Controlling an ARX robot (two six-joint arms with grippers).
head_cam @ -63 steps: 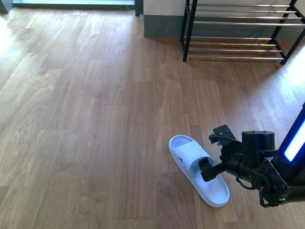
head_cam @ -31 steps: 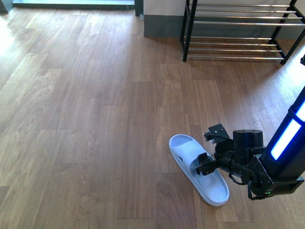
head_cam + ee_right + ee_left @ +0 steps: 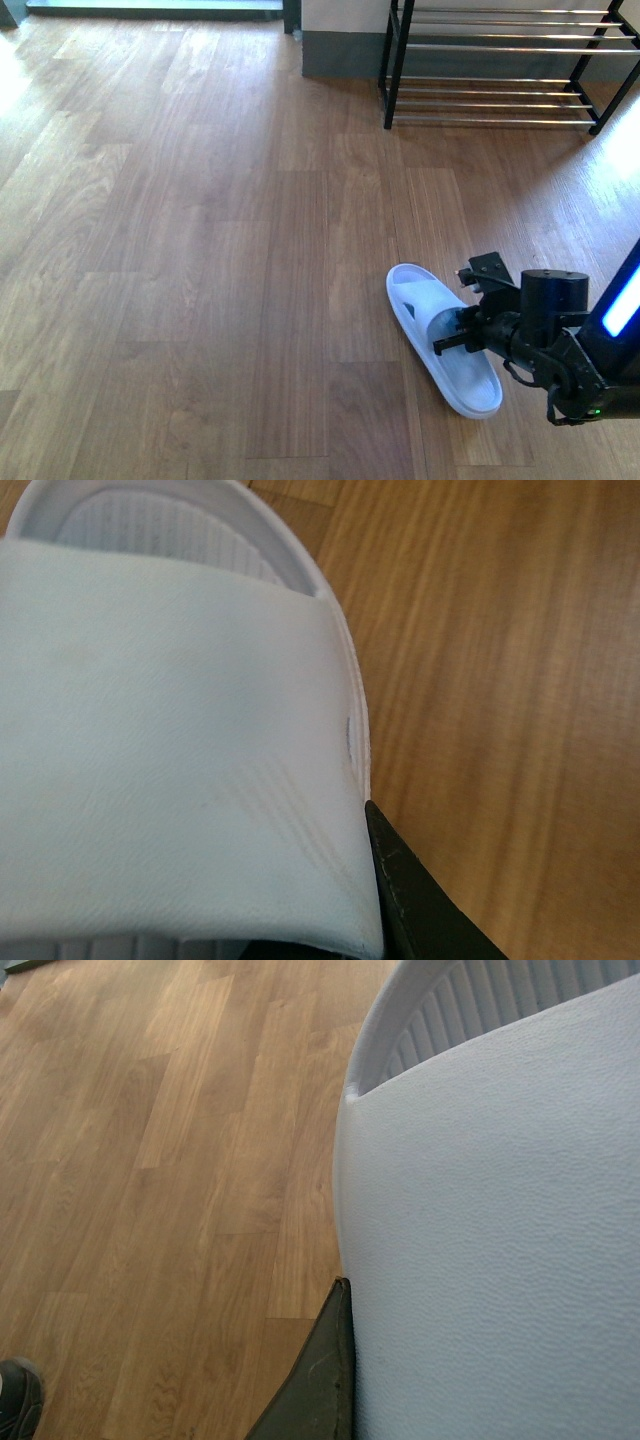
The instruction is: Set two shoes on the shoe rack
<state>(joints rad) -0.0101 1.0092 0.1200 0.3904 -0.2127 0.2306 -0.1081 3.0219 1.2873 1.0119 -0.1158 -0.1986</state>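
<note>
One shoe, a white slipper [image 3: 474, 385], is low over the wood floor at the front right. My right gripper [image 3: 450, 338] is shut on its strap; whether the sole touches the floor I cannot tell. The right wrist view shows the same strap [image 3: 170, 750] filling the picture, with my right gripper [image 3: 330, 880] on it and one dark finger [image 3: 405, 890] outside. My left gripper [image 3: 375, 1350] is shut on a second white slipper [image 3: 500, 1210], its finger [image 3: 318, 1385] against the strap; that arm is out of the front view. The shoe rack [image 3: 392, 70], black frame with chrome rods, stands at the far right.
Bare wood floor [image 3: 200, 250] spreads to the left and middle. A grey skirting and wall base [image 3: 340, 55] runs beside the rack. A dark rounded object [image 3: 15, 1395] shows at the edge of the left wrist view.
My right gripper has moved the white slipper to the right and slightly farther away. The slipper's toe now points more toward the rack side.
</note>
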